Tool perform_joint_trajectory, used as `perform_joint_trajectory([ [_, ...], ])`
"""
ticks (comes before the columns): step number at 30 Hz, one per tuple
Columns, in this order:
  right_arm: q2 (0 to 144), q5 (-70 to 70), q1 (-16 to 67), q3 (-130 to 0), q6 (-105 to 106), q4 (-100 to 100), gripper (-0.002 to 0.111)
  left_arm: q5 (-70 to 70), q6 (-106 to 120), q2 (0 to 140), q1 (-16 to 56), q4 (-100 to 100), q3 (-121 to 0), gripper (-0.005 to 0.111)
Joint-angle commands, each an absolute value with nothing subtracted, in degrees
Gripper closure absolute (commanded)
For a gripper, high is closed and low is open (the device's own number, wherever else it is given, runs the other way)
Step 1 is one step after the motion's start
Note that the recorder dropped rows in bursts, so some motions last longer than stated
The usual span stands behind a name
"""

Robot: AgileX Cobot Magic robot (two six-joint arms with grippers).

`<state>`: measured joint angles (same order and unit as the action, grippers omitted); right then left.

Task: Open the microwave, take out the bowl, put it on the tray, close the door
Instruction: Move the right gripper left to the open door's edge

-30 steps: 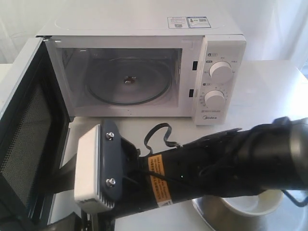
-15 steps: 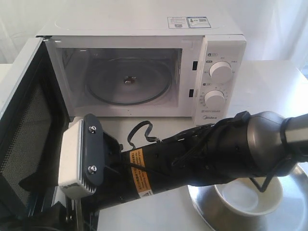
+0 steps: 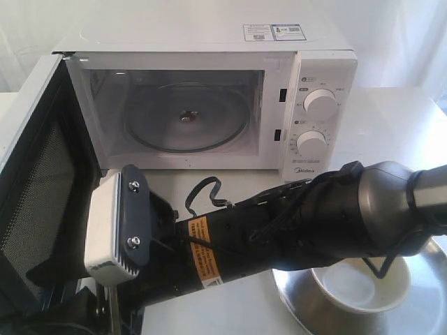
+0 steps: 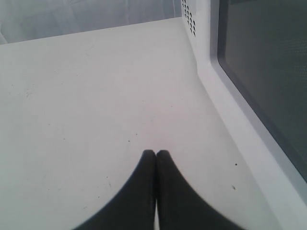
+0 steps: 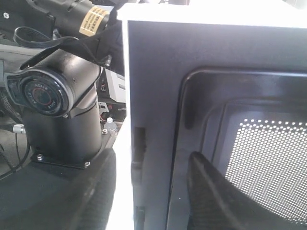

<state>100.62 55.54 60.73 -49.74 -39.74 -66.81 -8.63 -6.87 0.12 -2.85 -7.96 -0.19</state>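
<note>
The white microwave [image 3: 209, 42] stands with its door [image 3: 42, 188] swung wide to the left and only the glass turntable [image 3: 185, 115] inside. At the front right, the cream bowl [image 3: 363, 283] sits in the steel tray [image 3: 297, 300]. My right arm [image 3: 279, 230] reaches across to the door's free edge. In the right wrist view, my right gripper [image 5: 151, 196] is open and straddles that door edge [image 5: 158, 96], one finger on each side. My left gripper [image 4: 156, 154] is shut and empty, low over the table beside the door's outer window [image 4: 268, 72].
The right arm's wrist camera box [image 3: 108, 230] hangs just in front of the open door. In the right wrist view, the left arm's base [image 5: 62, 120] stands behind the door. White table [image 4: 96, 96] spreads ahead of the left gripper.
My right arm swung left toward the open door, uncovering the bowl in the tray. In the last half second it barely moved.
</note>
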Motion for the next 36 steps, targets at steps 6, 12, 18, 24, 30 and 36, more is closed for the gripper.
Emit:
perform_joint_trajectory([
  [6, 102.38, 55.28, 62.92, -51.29, -40.88, -67.59, 0.056, -8.52, -7.15, 0.00, -2.71, -7.73, 0.00, 0.107],
  [12, 105.22, 55.37, 63.89, -54.00, -40.98, -67.81, 0.057, -8.52, -7.15, 0.00, -2.71, -7.73, 0.00, 0.107],
  [18, 104.58, 55.37, 63.89, -53.99, -41.84, -67.96, 0.090, -8.52, -7.15, 0.00, -2.71, -7.73, 0.00, 0.107],
  [24, 104.47, 55.37, 63.89, -53.99, -42.79, -68.20, 0.108, -8.52, -7.15, 0.00, -2.71, -7.73, 0.00, 0.107],
  [30, 104.47, 57.86, 63.89, -53.99, -43.77, -71.43, 0.108, -8.52, -7.15, 0.00, -2.71, -7.73, 0.00, 0.107],
  [36, 102.48, 58.19, 63.89, -53.60, -44.01, -77.60, 0.108, -8.52, -7.15, 0.00, -2.71, -7.73, 0.00, 0.107],
])
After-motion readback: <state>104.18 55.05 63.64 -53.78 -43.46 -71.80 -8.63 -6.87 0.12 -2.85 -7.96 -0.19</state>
